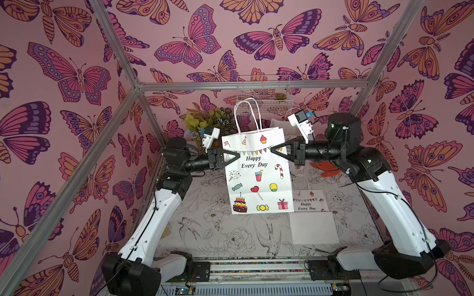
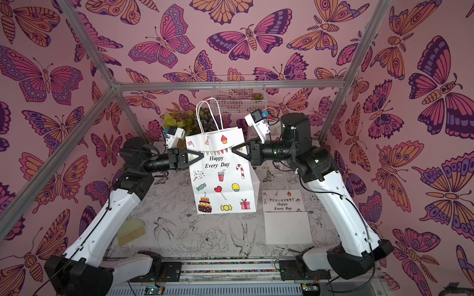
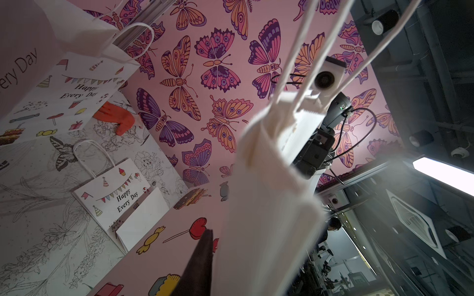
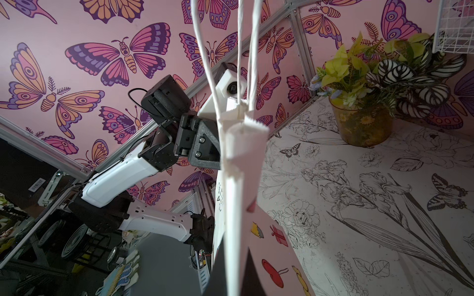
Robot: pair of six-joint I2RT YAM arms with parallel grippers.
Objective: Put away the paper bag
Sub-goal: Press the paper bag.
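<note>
The paper bag (image 1: 256, 174) (image 2: 220, 174) is white with party prints and "Happy Every Day". It hangs upright above the table, handles up, between my two grippers. My right gripper (image 1: 272, 151) (image 2: 233, 150) is shut on its right edge; in the right wrist view both dark fingers of that gripper (image 4: 236, 242) press the folded edge (image 4: 238, 179). My left gripper (image 1: 238, 155) (image 2: 202, 155) is at the bag's left edge. In the left wrist view one finger (image 3: 200, 261) lies against the printed face, the bag (image 3: 269, 205) is blurred, and the other finger is hidden behind it.
A second bag of the same print lies flat and folded on the table (image 1: 309, 202) (image 2: 282, 202) at the right. At the back stand a potted plant (image 1: 205, 120) and a wire basket (image 1: 264, 92) on the wall. An orange item (image 1: 331, 171) lies under my right arm. A brush (image 2: 130, 230) lies front left.
</note>
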